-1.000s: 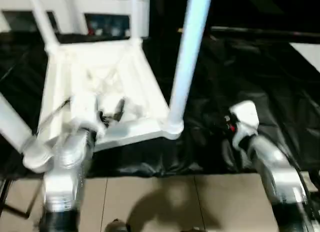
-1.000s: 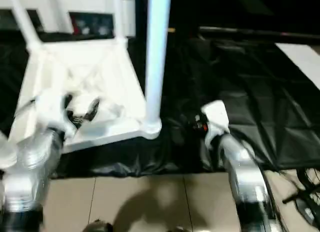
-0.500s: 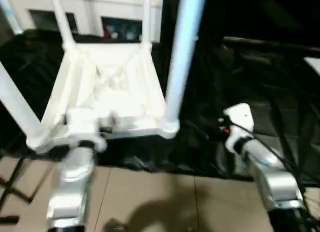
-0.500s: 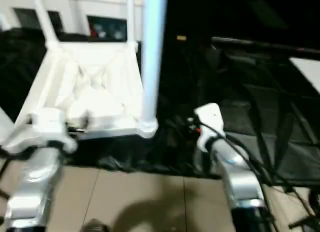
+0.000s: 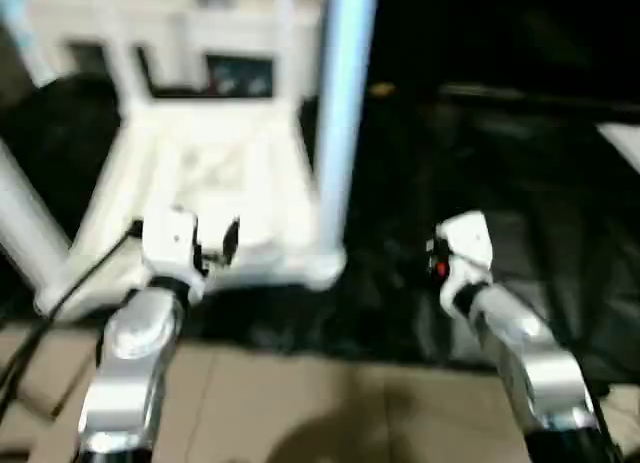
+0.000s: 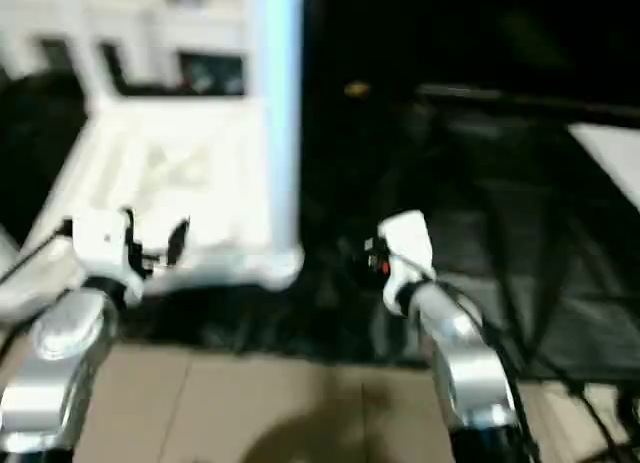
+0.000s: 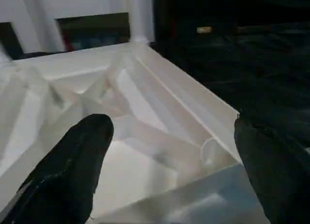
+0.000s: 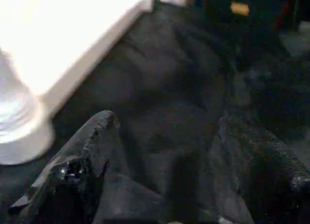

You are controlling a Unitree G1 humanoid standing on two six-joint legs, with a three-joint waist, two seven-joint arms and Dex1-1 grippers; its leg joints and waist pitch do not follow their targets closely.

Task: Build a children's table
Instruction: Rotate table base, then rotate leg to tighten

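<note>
The children's table lies upside down on the black cloth, its ribbed white tabletop facing up. White legs stand in its corner sockets: a thick near one, one at the left, thinner-looking far ones. My left gripper hangs open over the tabletop's near rim, its black fingers wide apart above the ribs, holding nothing. My right gripper is open over bare black cloth, to the right of the near leg's socket. Its white wrist housing sits right of that leg.
A white cabinet with glass doors stands behind the work table. Black cloth covers the table to the right. Beige floor lies below the table's front edge. A dark cable runs from my left arm.
The whole picture has shifted and tilted, so the camera has moved. Both grippers stay open in about the same places beside the near leg. Nothing was picked up or released.
</note>
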